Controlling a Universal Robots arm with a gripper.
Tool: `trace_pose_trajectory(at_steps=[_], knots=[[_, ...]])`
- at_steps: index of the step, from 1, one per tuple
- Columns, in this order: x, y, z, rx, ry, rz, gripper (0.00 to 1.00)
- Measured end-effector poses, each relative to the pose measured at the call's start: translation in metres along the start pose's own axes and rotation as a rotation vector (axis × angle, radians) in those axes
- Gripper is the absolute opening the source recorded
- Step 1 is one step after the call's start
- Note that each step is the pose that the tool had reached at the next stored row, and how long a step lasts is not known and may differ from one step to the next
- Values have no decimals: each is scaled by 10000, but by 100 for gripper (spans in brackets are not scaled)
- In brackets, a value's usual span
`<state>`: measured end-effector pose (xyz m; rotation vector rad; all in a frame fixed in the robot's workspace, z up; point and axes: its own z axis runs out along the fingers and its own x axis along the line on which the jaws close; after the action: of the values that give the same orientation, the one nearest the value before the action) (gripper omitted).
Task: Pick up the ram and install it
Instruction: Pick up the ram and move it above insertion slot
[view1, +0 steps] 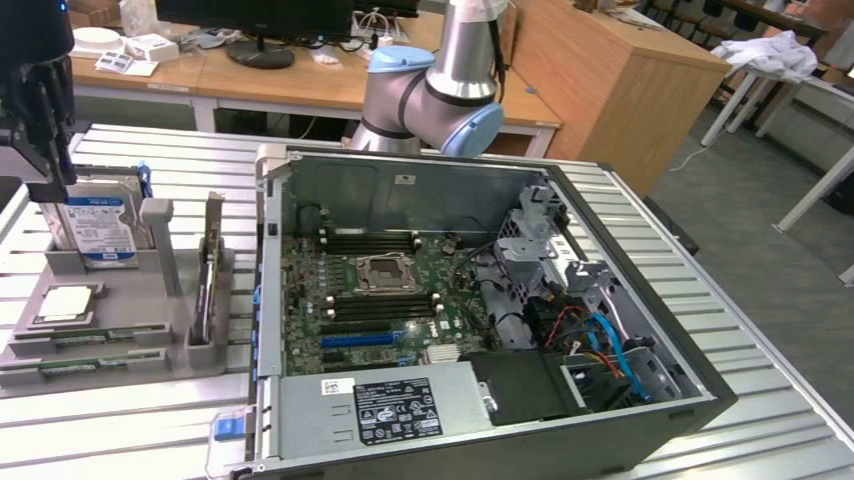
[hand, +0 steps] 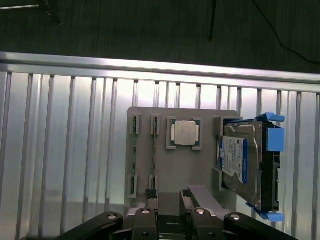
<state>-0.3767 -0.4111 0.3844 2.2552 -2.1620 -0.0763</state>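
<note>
Your gripper is released: in the wrist view its fingers are only partly open with nothing between them, so it carries nothing. In the exterior view it hangs above the grey holder, over the end where the hard drive stands on edge in its blue rails.

The ram is not yet picked. Two sticks sit on edge in side-by-side slots of that holder. The inner ram stick is just beside the processor, and the outer ram stick is on its far side, nearer the holder's edge. Both rest between small end posts. Which of the two you mean to take cannot be told from here.

For the pick, I would judge alignment to matter most. Centre the gripper over one stick only, with the jaws square across the thin board rather than along it. The neighbouring slot is close, so one jaw must drop into the narrow gap between the sticks without nudging the other. Aim for mid-length, well clear of the end posts, and close on the board's flat faces. A skewed grip would likely tilt the stick.

Beyond the holder, on the slatted aluminium table, the open computer case lies with its motherboard exposed. The black memory slots look unfilled.
</note>
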Motion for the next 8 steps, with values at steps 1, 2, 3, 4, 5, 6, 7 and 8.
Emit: trace_pose_trajectory(at_steps=[1,2,3,4,5,6,7,8], knots=[[0,0,0,-1,0,0,31],[0,0,2,1,-1,0,31],[1,0,15,3,-2,0,31],[1,-1,32,2,-1,0,31],[1,-2,49,1,0,0,31],[2,-3,67,1,-1,-1,31],[2,-4,85,2,-1,0,31],[2,-5,103,2,-1,0,31]])
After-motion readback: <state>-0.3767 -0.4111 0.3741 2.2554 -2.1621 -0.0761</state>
